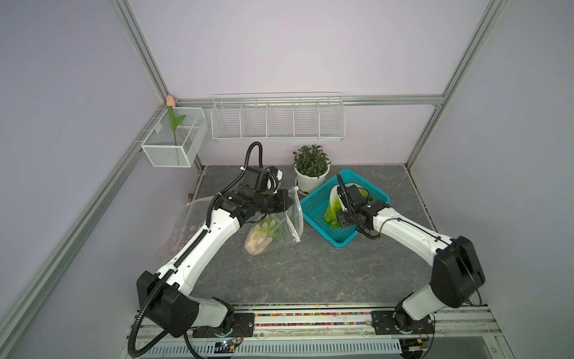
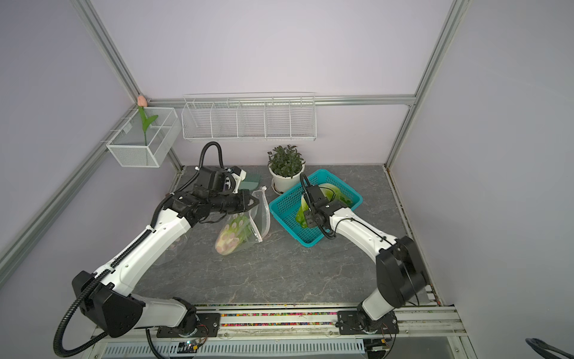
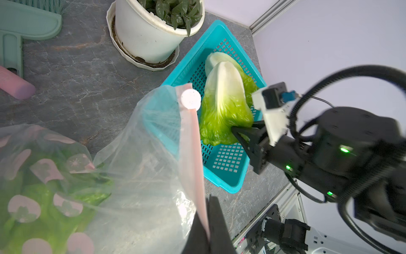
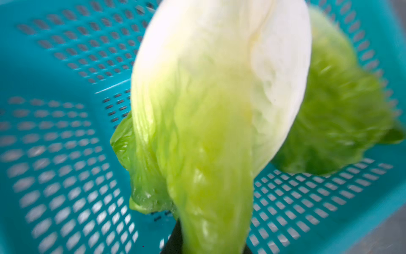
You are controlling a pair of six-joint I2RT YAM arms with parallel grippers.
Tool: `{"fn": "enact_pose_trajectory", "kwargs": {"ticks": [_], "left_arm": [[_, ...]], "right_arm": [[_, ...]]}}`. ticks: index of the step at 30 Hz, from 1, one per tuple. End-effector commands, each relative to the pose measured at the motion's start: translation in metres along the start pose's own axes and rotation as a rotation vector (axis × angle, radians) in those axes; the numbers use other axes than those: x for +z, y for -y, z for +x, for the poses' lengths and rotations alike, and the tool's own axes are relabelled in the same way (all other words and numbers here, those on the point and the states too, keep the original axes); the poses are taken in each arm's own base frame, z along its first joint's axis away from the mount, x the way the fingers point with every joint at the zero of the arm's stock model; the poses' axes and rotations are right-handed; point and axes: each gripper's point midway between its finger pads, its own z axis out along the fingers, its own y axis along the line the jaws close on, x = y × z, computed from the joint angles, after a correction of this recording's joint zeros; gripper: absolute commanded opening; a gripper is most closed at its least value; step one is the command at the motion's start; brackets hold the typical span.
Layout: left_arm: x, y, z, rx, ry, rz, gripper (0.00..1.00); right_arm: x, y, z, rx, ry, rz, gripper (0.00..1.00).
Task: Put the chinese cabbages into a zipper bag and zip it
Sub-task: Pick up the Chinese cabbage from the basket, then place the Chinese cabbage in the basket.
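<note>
Bagged cabbage [image 1: 261, 231] is lying in the zipper bag [image 1: 293, 217] on the surface [image 1: 310, 264]; left hand [image 1: 289, 203] is pinching its zip strip [image 3: 193, 143]. Right hand [image 3: 241, 134] is pinching the leafy tip of second cabbage [image 3: 224, 99] in the basket [image 3: 228, 182], base pointing away, bag mouth leftward; third cabbage [image 3: 212, 58] behind.

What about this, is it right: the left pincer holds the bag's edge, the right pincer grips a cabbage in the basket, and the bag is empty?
Only the last part is wrong: the bag is not empty; a top view shows one cabbage inside it. The rest stands.
</note>
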Motion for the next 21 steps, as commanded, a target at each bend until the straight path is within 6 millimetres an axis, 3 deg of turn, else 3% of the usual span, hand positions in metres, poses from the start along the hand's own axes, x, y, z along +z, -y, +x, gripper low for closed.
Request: {"fn": "enact_pose_trajectory", "kwargs": {"ticks": [1,4,7,9,11,14,16,19,21], "left_arm": [[-0.002,-0.001,-0.004,0.020,0.029,-0.004,0.00],[-0.001,-0.002,-0.003,0.015,0.023,-0.005,0.00],[-0.002,-0.002,0.000,0.006,0.021,-0.004,0.00],[-0.003,-0.003,0.001,0.001,0.024,-0.005,0.00],[-0.003,-0.004,0.001,-0.003,0.024,-0.005,0.00],[-0.001,-0.004,0.001,-0.006,0.023,-0.006,0.00],[-0.001,-0.004,0.000,-0.002,0.023,-0.010,0.00],[0.000,-0.006,-0.001,0.008,0.012,-0.025,0.00],[0.002,-0.005,0.000,0.008,0.003,-0.022,0.00]], "right_arm": [[-0.002,-0.025,0.006,-0.375,0.058,-0.095,0.16],[0.013,-0.021,-0.012,-0.473,0.099,-0.060,0.16],[0.029,-0.003,-0.033,-0.572,0.082,0.034,0.27],[0.036,0.019,-0.055,-0.584,0.095,0.175,0.54],[0.032,0.036,-0.072,-0.525,0.099,0.276,0.69],[0.010,0.036,-0.073,-0.271,0.079,0.242,0.74],[-0.007,0.031,-0.054,0.030,0.029,0.157,0.75],[-0.020,-0.001,-0.028,0.415,-0.027,-0.052,0.75],[-0.019,-0.023,-0.022,0.627,-0.003,-0.197,0.79]]}}
